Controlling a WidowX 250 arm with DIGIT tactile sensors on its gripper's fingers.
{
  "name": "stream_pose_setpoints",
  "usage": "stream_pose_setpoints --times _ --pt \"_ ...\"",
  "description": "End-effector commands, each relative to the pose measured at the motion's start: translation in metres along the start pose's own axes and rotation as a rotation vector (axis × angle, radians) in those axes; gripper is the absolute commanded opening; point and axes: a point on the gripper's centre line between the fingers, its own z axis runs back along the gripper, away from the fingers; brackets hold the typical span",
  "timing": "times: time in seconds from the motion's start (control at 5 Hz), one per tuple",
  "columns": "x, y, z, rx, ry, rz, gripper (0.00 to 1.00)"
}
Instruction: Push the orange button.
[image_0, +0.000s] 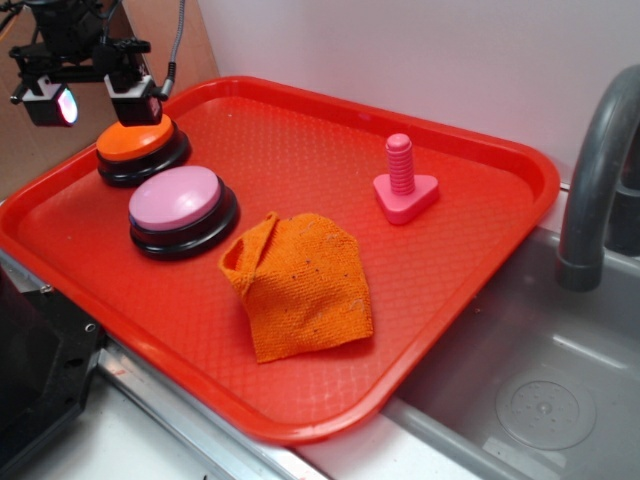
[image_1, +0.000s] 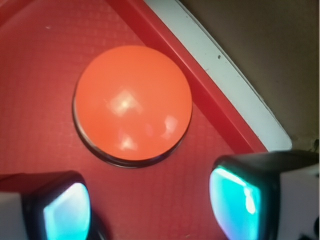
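We have the end effector (image_0: 97, 100) poised over the back left corner of the red tray (image_0: 480, 250), its two fingers spread apart and holding nothing. The orange button (image_0: 135, 142) sits right there in that corner, close to the tray's rim, with the pink button (image_0: 178, 199) just beside it toward the front. In the exterior view one finger (image_0: 137, 103) appears to be at or just above the orange cap, though we cannot tell whether it actually touches. In the wrist view the orange button (image_1: 132, 102) lies ahead of the fingers (image_1: 67, 210), not between them, so we judge that the press should come from one fingertip or from the closed pair brought over the dome's middle. To do it well, we should centre over the glossy cap first, then go straight down, since an off-centre push on a domed top could slip sideways or tip the black base. We should also keep clear of the pink button and the tray rim. The orange cloth (image_0: 300, 285) and the pink peg toy (image_0: 403, 185) lie well apart and need no attention.
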Motion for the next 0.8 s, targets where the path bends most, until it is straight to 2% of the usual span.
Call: stream_pose_setpoints --times 0.0,0.2,0.4,0.6 --pt "0.008 0.017 0.017 0.004 -0.092 0.001 1.00" --pt "0.009 0.018 0.017 0.005 -0.106 -0.014 1.00" --pt "0.000 -0.006 0.065 0.013 -0.127 -0.022 1.00" --pt "-0.002 -0.010 0.069 0.008 -0.133 -0.025 1.00"
